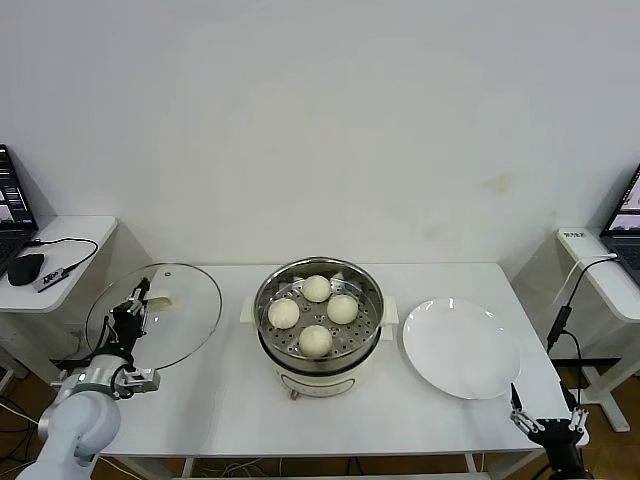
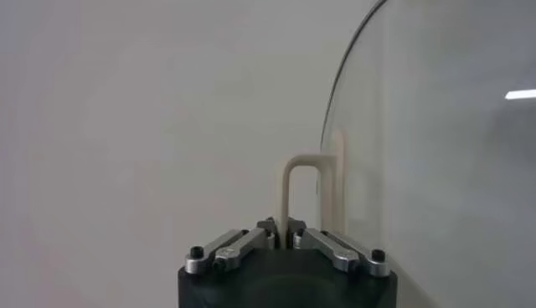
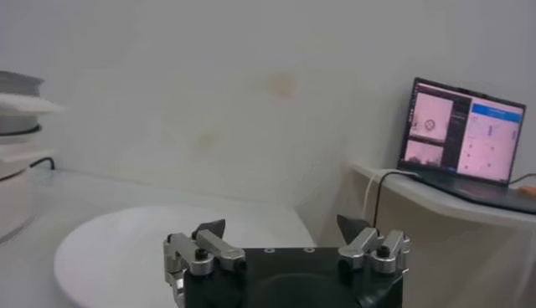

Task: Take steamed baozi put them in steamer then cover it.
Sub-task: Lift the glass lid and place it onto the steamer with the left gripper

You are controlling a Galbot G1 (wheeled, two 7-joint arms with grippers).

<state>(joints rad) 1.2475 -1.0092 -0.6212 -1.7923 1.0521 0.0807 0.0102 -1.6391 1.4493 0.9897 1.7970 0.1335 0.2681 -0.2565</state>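
Observation:
Several cream-white baozi (image 1: 317, 288) lie on the perforated tray inside the shiny steamer (image 1: 370, 285) at the table's middle. The steamer is uncovered. The cover (image 1: 175, 325), a clear glass lid, is at the table's left end, apart from the steamer. My left gripper (image 1: 135, 303) is shut on its cream handle (image 2: 289, 188), and the jaws (image 2: 282, 232) pinch one leg of the handle, with the glass (image 2: 435, 167) beside them. My right gripper (image 1: 545, 415) waits open and empty at the table's front right corner, its fingers (image 3: 283, 226) spread wide just short of the plate.
A flat white plate (image 1: 460, 347) lies right of the steamer and shows in the right wrist view (image 3: 126, 243). Side tables with laptops (image 1: 625, 225) and cables flank the table. A black mouse (image 1: 27, 268) lies on the left side table.

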